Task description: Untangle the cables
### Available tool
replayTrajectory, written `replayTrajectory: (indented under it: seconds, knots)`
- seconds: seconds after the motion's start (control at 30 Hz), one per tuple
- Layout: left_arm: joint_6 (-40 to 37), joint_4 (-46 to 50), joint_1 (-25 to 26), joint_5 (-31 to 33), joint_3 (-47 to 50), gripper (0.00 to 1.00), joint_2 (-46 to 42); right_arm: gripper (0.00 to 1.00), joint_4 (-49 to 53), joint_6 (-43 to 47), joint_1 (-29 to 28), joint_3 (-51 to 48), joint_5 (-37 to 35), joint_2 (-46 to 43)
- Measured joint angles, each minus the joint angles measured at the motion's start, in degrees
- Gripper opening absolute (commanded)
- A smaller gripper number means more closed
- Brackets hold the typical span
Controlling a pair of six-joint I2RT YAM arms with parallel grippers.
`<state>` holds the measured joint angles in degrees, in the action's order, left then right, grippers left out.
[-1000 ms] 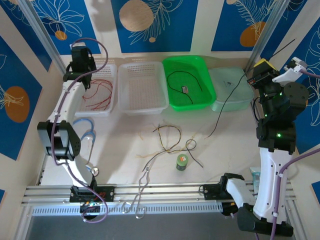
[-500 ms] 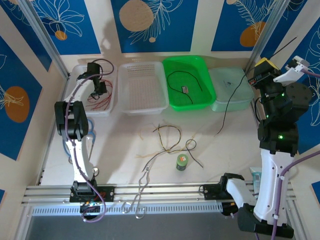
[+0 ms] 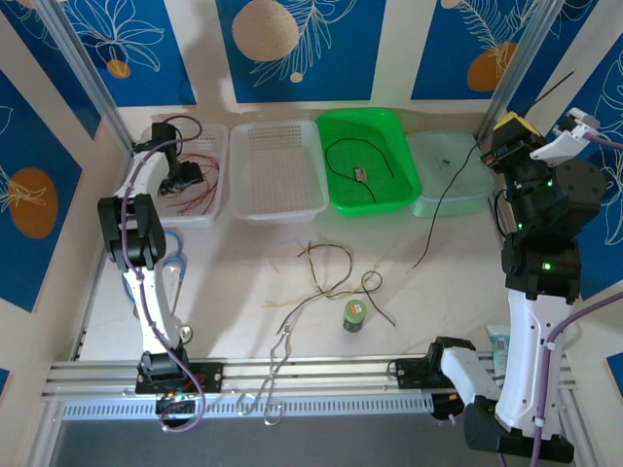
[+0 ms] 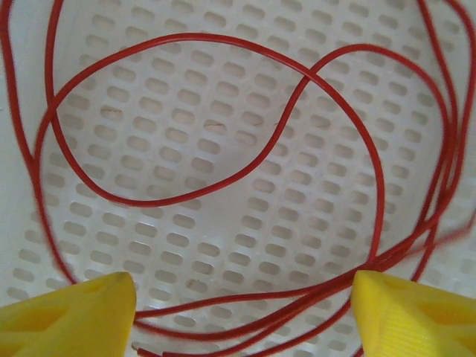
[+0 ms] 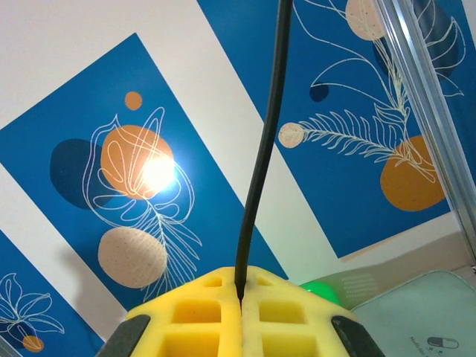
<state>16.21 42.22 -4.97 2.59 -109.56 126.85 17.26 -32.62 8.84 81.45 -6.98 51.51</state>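
Red cables [image 4: 245, 160] lie looped on the perforated floor of the white tray [image 3: 200, 219] at the upper left of the overhead view. The left gripper [image 4: 242, 312] hangs close over them, its yellow fingers [image 4: 67, 316] spread wide and holding nothing; the placement suggests sorting by colour, with the red strands gathered here. At the far right, the right gripper [image 5: 239, 294] is pressed together on a black cable [image 5: 262, 149] and held high. The strand hangs free, its lower end reaching the table [image 3: 224, 282] in front of the pale green box [image 3: 467, 190], probably so that it can be drawn clear of the others. A second black cable [image 3: 380, 148] rests in the green tray [image 3: 375, 195]. A knot of black and tan cables [image 3: 331, 277] lies at centre, near a small green can [image 3: 354, 314]. Legible marks are few: a capsule pictogram [image 5: 439, 346] with print too small to read on the box lid, and a can label that cannot be read
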Motion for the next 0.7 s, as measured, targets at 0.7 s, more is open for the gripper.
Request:
replayTrajectory:
  seconds: [0.7]
  knots:
    - [2.2,-16.9,7.6,-8.0,26.2,0.8,-32.0,0.0,-6.9,4.9,-15.2,19.2,-0.3,17.7]
